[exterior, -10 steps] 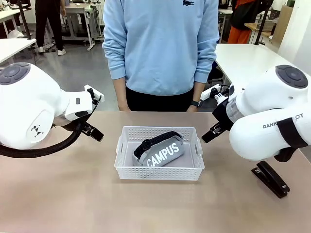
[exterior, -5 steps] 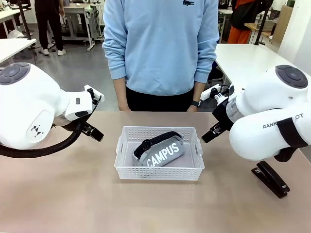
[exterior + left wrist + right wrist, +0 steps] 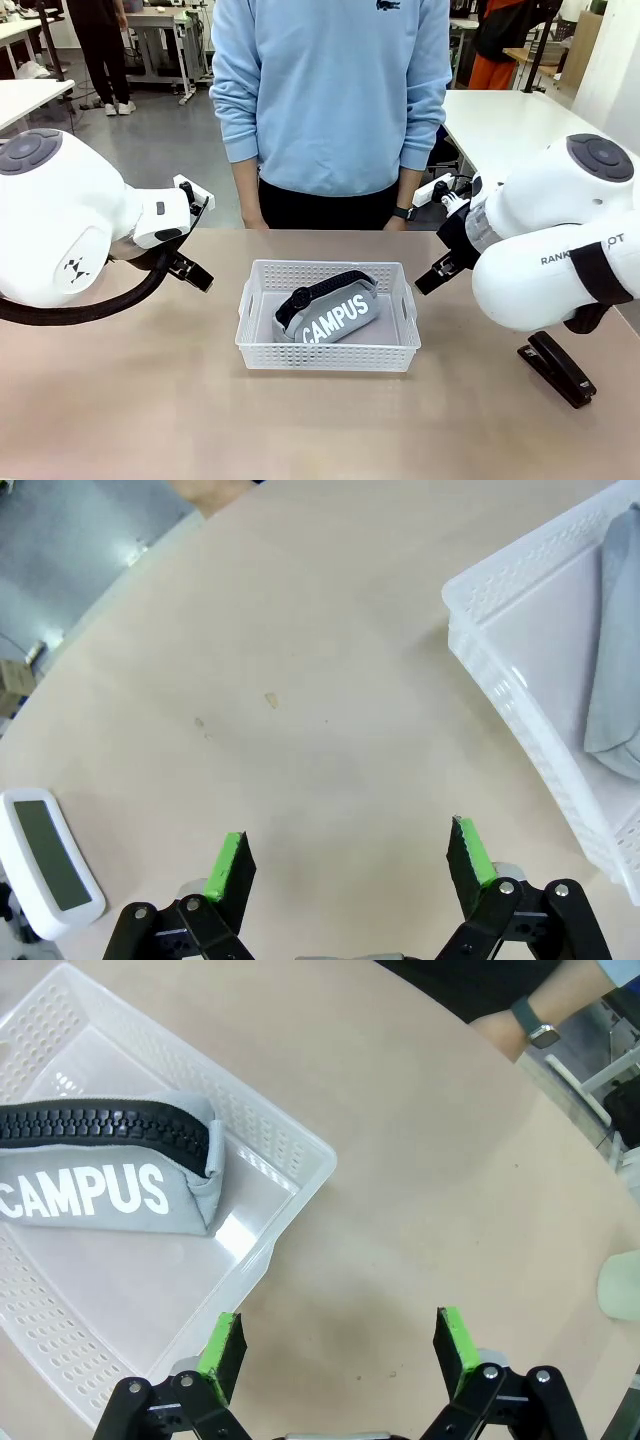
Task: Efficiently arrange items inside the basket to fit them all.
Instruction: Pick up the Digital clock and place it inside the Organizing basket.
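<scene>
Pouch (image 3: pixel 335 318) lies slantwise inside basket (image 3: pixel 328 352), mid-table. Soft fabric, looks light, will squash: I'd pinch body or black strap (image 3: pixel 330 285). Stapler (image 3: pixel 557 368) on table by my right arm: rigid, likely heavier, grip across middle. Both my jaws wide apart, empty.

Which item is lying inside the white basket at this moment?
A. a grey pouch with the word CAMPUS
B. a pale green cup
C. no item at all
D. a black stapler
A: the grey CAMPUS pouch lies inside the white basket, while the black stapler rests outside it.
</scene>
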{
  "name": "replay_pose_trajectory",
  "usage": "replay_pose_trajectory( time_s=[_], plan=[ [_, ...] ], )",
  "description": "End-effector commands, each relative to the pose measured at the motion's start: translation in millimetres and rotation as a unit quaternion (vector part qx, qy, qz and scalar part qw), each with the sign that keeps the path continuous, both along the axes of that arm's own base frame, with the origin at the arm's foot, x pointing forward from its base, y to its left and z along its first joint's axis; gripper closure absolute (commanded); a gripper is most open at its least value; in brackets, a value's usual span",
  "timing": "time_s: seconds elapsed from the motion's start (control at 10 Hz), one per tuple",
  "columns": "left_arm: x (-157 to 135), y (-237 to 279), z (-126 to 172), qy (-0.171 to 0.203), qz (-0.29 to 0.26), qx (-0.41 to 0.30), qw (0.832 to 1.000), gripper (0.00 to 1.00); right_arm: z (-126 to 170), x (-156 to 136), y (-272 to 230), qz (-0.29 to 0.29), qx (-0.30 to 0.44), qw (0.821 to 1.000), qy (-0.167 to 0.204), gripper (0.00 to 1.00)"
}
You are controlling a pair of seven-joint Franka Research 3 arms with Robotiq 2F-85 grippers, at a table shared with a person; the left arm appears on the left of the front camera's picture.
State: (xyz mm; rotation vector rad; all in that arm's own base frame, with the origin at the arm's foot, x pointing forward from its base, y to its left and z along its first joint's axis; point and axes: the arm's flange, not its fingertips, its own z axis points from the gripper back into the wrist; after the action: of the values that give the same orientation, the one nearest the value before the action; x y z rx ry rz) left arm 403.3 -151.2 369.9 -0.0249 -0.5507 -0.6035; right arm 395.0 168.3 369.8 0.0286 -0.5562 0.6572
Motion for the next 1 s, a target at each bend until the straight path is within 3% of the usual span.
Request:
replay_pose_trajectory(
  time_s=[0.0,0.2,0.3,0.5,0.7,0.9],
  plan=[
    [-10.7,3.0,7.9,0.022,-0.025,-0.005,0.999,0.00,12.5,-2.8,-12.3,0.027,0.027,0.998,0.042,0.00],
    [-34.6,22.5,39.9,0.054,-0.057,-0.041,0.996,0.00,46.1,-12.0,-44.5,0.031,0.085,0.995,0.049,0.00],
    [-48.0,41.5,61.6,0.059,-0.068,-0.077,0.993,0.00,67.6,-21.5,-67.7,0.045,0.114,0.990,0.070,0.00],
    [-76.2,84.6,91.6,0.073,-0.146,-0.147,0.976,0.00,98.0,-36.5,-126.6,0.061,0.190,0.976,0.089,0.00],
    [-92.7,165.8,127.6,0.026,-0.135,-0.231,0.963,0.00,124.2,-50.2,-209.1,0.026,0.295,0.954,0.046,0.00],
    [-107.2,241.4,135.8,-0.011,-0.108,-0.317,0.942,0.00,124.1,-72.5,-282.2,0.018,0.404,0.914,0.013,0.00]
  ],
)
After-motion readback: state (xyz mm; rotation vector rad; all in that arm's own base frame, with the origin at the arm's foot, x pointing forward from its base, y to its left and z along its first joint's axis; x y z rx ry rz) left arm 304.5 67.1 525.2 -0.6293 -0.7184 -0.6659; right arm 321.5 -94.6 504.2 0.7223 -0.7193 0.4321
